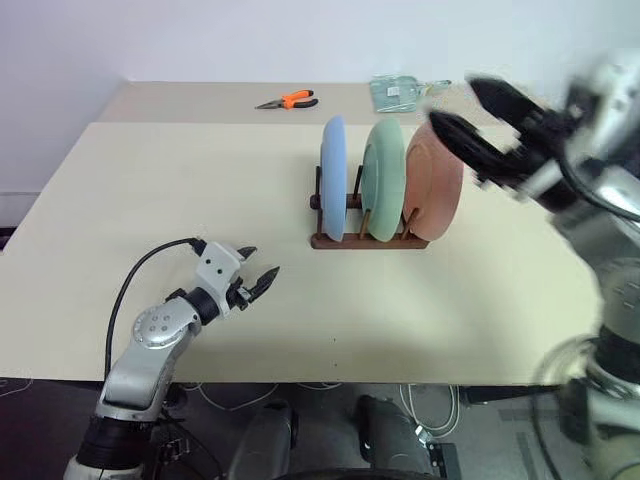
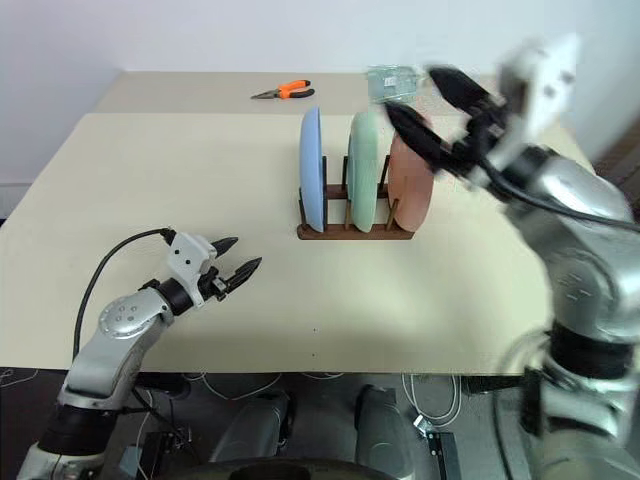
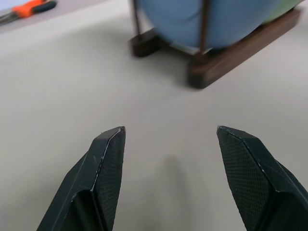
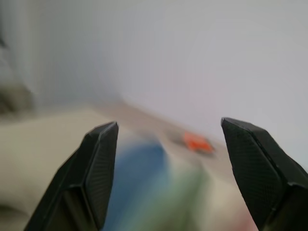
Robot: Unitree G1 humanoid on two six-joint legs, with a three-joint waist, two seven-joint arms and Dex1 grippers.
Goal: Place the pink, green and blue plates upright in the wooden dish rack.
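Note:
The blue plate [image 1: 334,178], the green plate [image 1: 383,178] and the pink plate [image 1: 436,180] stand upright side by side in the wooden dish rack [image 1: 368,240] at the middle of the table. My right gripper [image 1: 468,108] hangs open in the air above the pink plate's upper right edge, apart from it, holding nothing. My left gripper [image 1: 256,273] is open and empty just above the table, near its front left. In the left wrist view the rack's base rail [image 3: 231,53] and the blue plate [image 3: 202,19] lie ahead of the spread fingers [image 3: 108,163].
Orange-handled pliers [image 1: 288,100] lie on the far part of the beige table [image 1: 180,180]. A clear packet [image 1: 396,92] sits at the far edge, behind the rack. Cables hang below the table's front edge.

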